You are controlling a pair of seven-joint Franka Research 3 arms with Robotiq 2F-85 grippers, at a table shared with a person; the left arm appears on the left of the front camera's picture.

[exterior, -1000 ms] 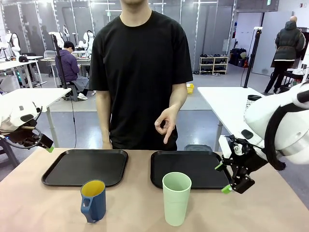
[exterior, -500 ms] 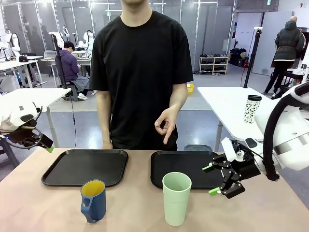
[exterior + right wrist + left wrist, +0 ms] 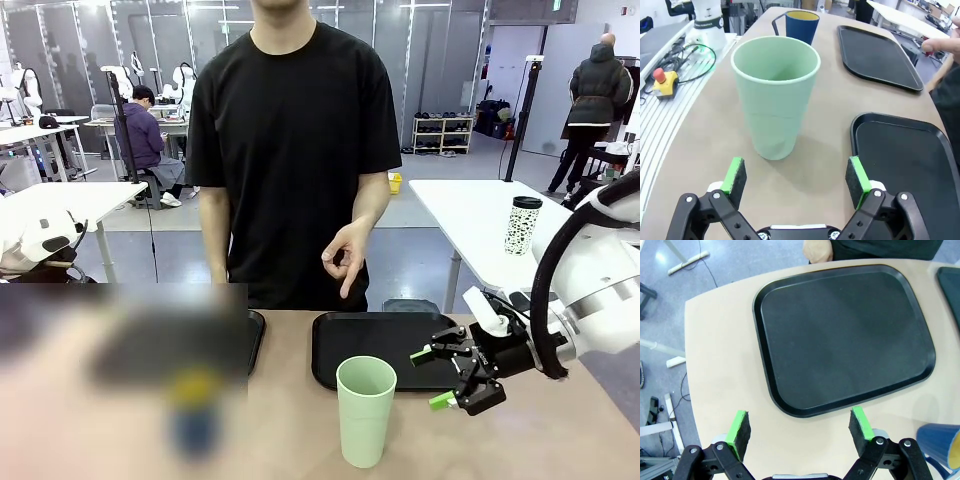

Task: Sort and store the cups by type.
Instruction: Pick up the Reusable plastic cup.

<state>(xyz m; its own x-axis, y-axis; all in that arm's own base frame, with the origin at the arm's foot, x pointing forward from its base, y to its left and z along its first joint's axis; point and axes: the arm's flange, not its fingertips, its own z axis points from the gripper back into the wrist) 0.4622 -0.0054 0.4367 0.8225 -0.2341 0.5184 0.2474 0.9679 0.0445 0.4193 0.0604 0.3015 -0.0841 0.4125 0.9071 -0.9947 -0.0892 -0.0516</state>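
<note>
The tall pale green tumbler (image 3: pixel 365 410) stands upright near the table's front edge, in front of the right black tray (image 3: pixel 385 345). My right gripper (image 3: pixel 431 378) hangs open just to its right, level with its upper half and not touching it. The right wrist view has the tumbler (image 3: pixel 775 95) straight ahead of the open gripper (image 3: pixel 796 175), beyond its fingertips. Farther off stands the dark blue mug (image 3: pixel 801 25), yellow inside. My left gripper (image 3: pixel 800 427) is open above the table's left end, short of the left tray (image 3: pixel 840 335), with the mug (image 3: pixel 940 445) at the lower right.
A person stands at the far side with one hand (image 3: pixel 345 258) held above the right tray. Both trays hold nothing. A black-and-white lidded cup (image 3: pixel 521 225) sits on another table behind. Cables and a red stop button (image 3: pixel 660 77) lie beside the table.
My right gripper has swung left and turned toward the green tumbler, ending close beside it. The left arm, the cups and the person's hand have stayed put.
</note>
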